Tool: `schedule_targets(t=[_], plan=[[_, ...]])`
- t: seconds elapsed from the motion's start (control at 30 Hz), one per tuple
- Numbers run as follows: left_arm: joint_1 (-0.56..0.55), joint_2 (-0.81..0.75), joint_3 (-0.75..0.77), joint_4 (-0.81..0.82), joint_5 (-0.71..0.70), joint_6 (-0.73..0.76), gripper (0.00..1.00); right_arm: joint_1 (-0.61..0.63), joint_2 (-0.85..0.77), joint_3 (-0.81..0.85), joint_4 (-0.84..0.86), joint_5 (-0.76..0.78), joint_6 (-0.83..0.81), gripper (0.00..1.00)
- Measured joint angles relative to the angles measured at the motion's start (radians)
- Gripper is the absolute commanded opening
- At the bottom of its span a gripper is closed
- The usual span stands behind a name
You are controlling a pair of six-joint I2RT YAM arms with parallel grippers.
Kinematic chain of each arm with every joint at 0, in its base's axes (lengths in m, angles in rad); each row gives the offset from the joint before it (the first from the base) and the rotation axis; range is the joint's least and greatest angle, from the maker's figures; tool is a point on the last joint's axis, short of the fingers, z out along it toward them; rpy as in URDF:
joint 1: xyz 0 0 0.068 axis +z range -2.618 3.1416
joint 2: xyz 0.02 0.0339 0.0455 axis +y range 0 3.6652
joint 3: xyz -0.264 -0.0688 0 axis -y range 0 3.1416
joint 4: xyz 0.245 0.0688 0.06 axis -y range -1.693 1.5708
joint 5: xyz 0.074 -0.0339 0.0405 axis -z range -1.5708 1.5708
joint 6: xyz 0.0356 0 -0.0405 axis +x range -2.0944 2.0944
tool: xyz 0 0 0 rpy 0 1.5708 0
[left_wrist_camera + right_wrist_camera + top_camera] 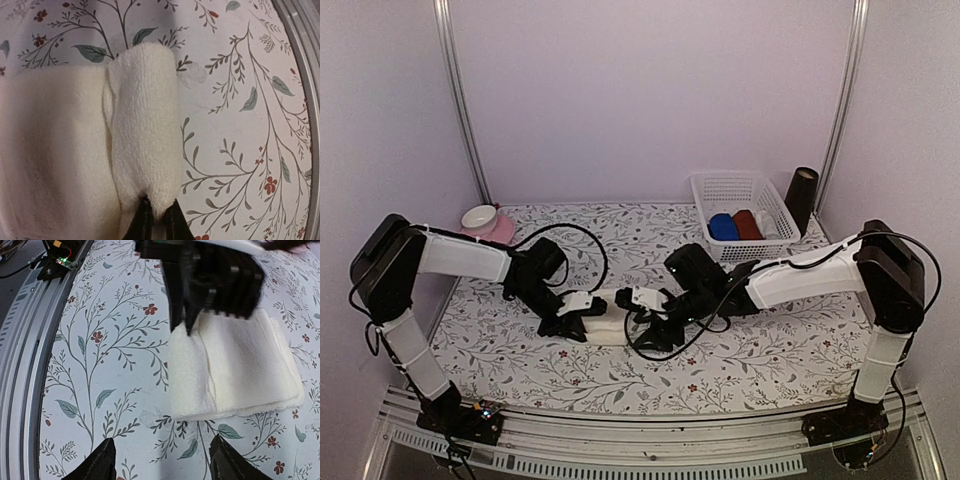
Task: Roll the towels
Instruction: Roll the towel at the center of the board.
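Observation:
A cream towel lies partly folded on the floral table between the two arms, one edge curled into a thick roll. My left gripper is shut on the end of that rolled edge. It also shows from the right wrist view, where the left gripper bites the towel from the far side. My right gripper stands open just short of the towel's near end, nothing between its fingers. The blue towel lies rolled in the basket.
A white mesh basket at the back right also holds a dark red roll. A black cylinder stands beside it. A white bowl sits on a pink plate at the back left. The metal rail runs along the near edge.

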Motion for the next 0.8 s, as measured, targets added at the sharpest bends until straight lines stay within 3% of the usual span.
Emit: schedule_targets(t=[0.3, 0.8], plan=[[0.058, 0.124, 0.126, -0.154, 0.104, -0.006, 0.03, 0.137, 0.029, -0.021, 0.159, 0.120, -0.163, 0.65], [0.088, 0.209, 0.216, -0.271, 0.164, 0.005, 0.05, 0.145, 0.214, 0.092, 0.177, 0.280, -0.233, 0.65]])
